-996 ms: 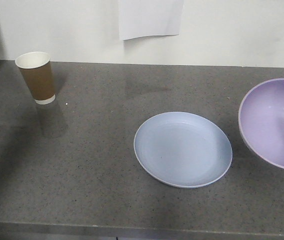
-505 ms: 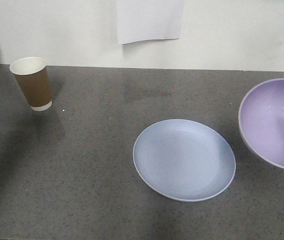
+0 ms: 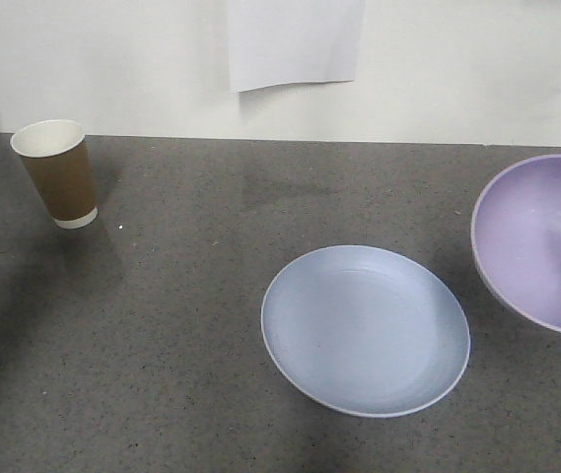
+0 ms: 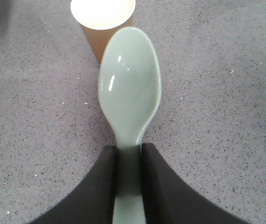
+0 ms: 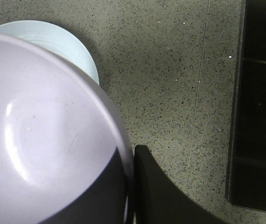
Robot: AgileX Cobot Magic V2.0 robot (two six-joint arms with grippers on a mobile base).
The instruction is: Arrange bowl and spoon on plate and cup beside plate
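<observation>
Right gripper [image 5: 129,183] closed on bowl [image 3: 546,241] rim, plate [image 3: 364,330] lying bare just left of bowl; left gripper [image 4: 129,186] closed on spoon [image 4: 129,88] handle, scoop toward cup [image 3: 55,172].

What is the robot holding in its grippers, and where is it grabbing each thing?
The left gripper holds the spoon by its handle. The right gripper pinches the bowl at its rim.
</observation>
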